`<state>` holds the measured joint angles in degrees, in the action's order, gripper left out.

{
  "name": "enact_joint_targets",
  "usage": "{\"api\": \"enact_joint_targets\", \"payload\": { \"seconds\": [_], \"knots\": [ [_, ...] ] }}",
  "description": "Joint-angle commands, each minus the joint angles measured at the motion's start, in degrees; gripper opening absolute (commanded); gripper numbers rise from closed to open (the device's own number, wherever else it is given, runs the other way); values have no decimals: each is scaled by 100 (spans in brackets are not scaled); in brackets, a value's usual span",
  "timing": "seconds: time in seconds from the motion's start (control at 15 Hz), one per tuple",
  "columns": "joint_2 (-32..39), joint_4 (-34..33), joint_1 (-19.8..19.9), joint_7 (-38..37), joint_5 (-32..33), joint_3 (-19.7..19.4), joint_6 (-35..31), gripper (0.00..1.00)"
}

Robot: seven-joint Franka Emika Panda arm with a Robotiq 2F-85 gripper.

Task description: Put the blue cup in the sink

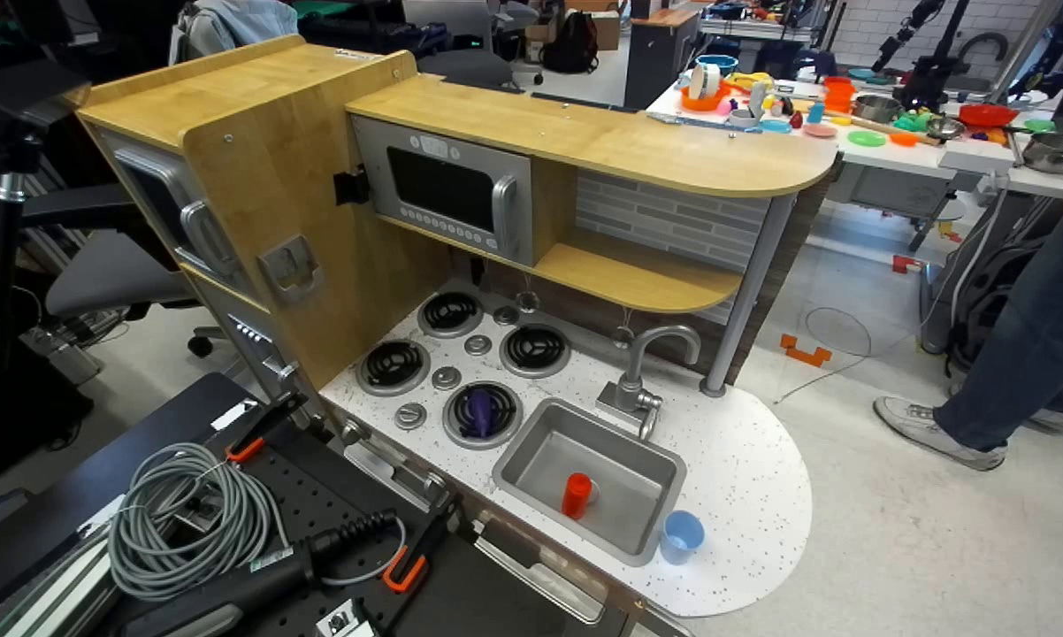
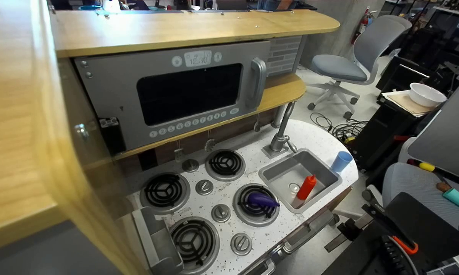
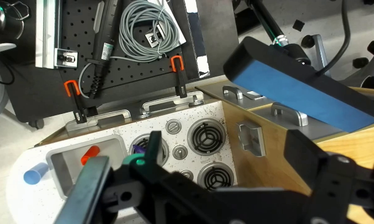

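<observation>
Sink [image 1: 624,478] in three downward views.

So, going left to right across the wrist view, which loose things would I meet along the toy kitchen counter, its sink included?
Blue cup by the sink → red bottle in the sink → dark purple object on a stove burner.

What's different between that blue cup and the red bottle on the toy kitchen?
Colour: the blue cup is pale blue, while the red bottle is bright red.
Place: the blue cup is on the white counter beside the sink; the red bottle is inside the sink.
Shape: the blue cup has a wide round mouth, whereas the red bottle narrows to a pointed tip.
Shared: neither is held; the jaws are open.
</observation>
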<state>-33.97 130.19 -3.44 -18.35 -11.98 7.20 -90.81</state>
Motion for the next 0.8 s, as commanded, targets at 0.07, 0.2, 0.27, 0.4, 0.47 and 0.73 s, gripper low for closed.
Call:
{"api": "enact_joint_targets", "payload": {
  "seconds": [0.07, 0.2, 0.27, 0.4, 0.47, 0.73],
  "knots": [
    [-28, -3, 110, -63, 45, 86, -114, 100],
    [454, 33, 292, 264, 274, -104, -619, 100],
    [498, 56, 325, 252, 358, -119, -781, 100],
    [755, 109, 425, 239, 517, -170, -1195, 100],
    [919, 121, 474, 236, 585, -210, -1366, 100],
    [1616, 146, 588, 342, 845, -380, -2121, 100]
  ]
}}
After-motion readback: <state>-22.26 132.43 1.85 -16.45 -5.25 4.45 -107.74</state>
